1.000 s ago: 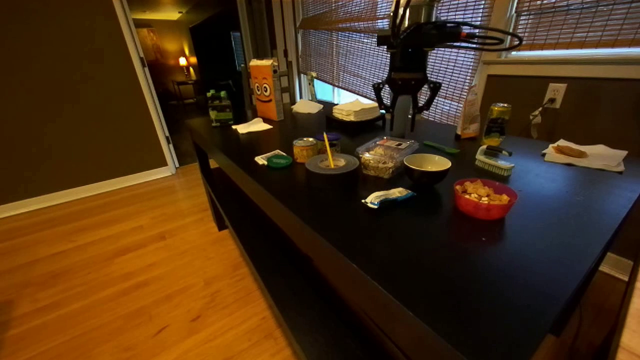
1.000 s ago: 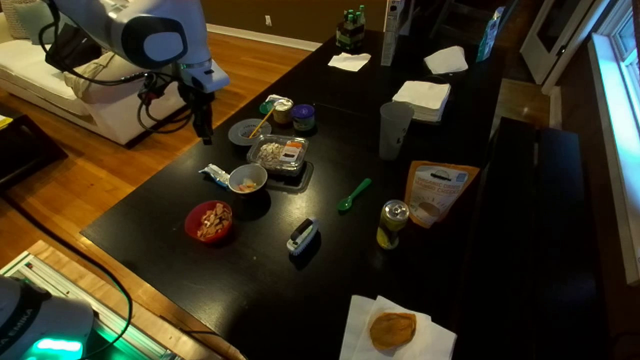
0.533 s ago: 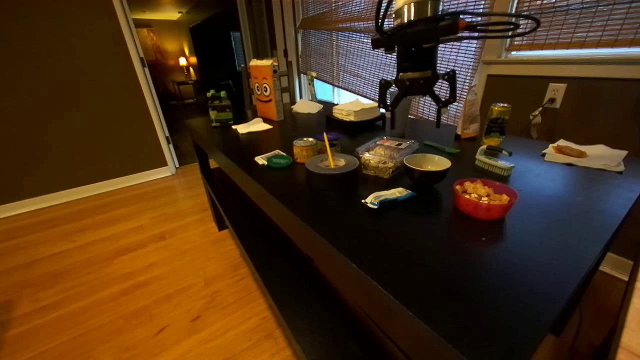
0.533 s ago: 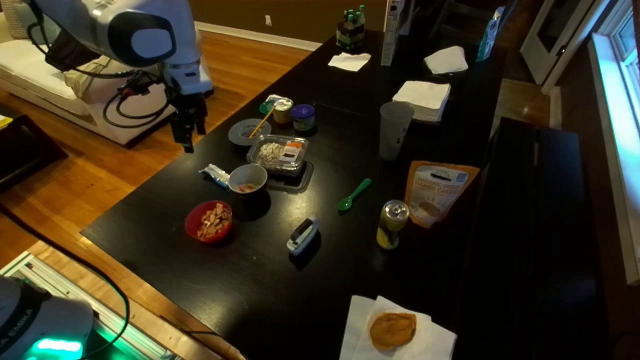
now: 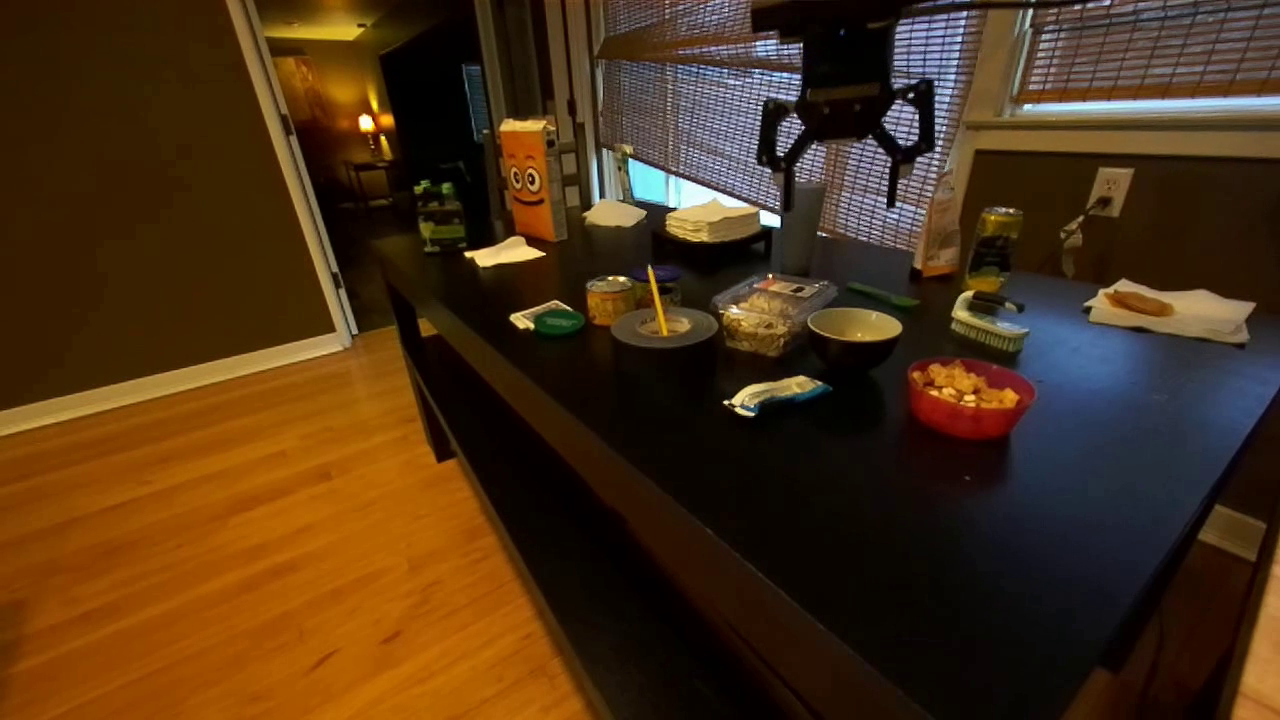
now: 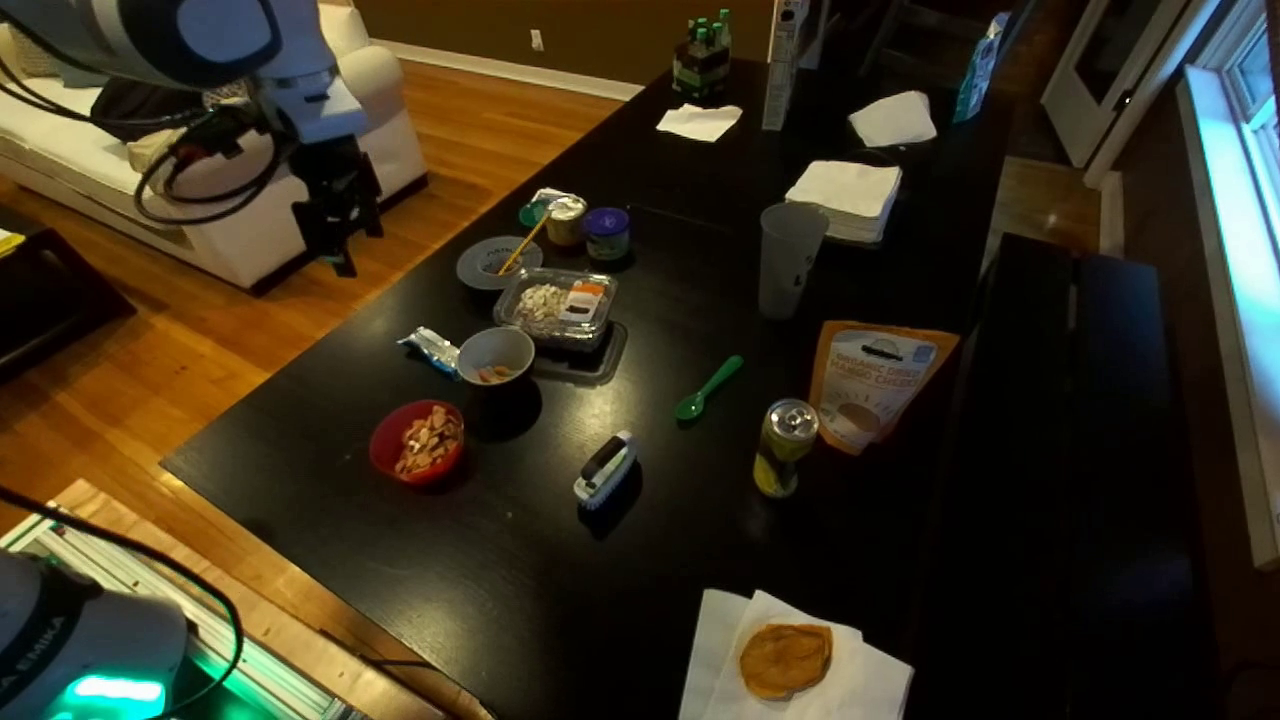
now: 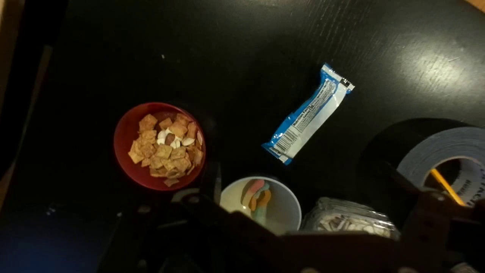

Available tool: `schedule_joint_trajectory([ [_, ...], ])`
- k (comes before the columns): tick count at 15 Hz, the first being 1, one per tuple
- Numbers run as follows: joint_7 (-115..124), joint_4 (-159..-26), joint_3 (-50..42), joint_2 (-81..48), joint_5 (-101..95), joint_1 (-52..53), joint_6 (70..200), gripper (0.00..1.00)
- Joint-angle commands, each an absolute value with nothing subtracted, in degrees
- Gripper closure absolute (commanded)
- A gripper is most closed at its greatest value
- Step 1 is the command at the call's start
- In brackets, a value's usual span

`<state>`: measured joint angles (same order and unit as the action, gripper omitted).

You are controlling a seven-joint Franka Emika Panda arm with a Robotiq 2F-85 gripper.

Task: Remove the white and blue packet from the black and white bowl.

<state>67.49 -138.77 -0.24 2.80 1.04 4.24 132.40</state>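
The white and blue packet [image 7: 308,115] lies flat on the dark table, outside the bowl; it shows as a pale strip with a blue edge in both exterior views [image 5: 777,395] [image 6: 432,350]. Close beside it stands the black and white bowl [image 5: 855,345], dark outside and pale inside. Colourful gummy pieces [image 7: 259,197] lie in that bowl [image 7: 282,206] in the wrist view, its lower part hidden by the gripper. High above the table, my gripper [image 5: 840,197] is open, jaws wide apart and nothing between them. Its dark fingers [image 7: 213,184] frame the bowl's near area in the wrist view.
A red bowl of cereal [image 5: 970,400] stands near the black and white bowl. Around it are a clear container [image 6: 557,308], a tape roll [image 5: 665,328] with a pencil, a brush [image 6: 606,470], a green spoon [image 6: 708,390], a can [image 6: 785,448] and a tall cup [image 6: 790,260].
My gripper has opened from a narrower gap to wide and risen higher above the table, drawing back leftward in an exterior view. Packet and bowl have stayed in place.
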Motion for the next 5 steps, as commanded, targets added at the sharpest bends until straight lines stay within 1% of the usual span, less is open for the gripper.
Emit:
schedule_joint_trajectory([
  [1,60.6,-144.2,1.7,13.2,-1.8,3.5,132.2,0.00],
  [3,53.2,-144.6,1.9,15.4,0.8,3.6,132.6,0.00],
  [4,58.3,-141.9,2.8,11.2,0.3,2.5,132.2,0.00],
  [5,56.2,-142.5,3.0,12.7,0.4,2.4,132.2,0.00],
])
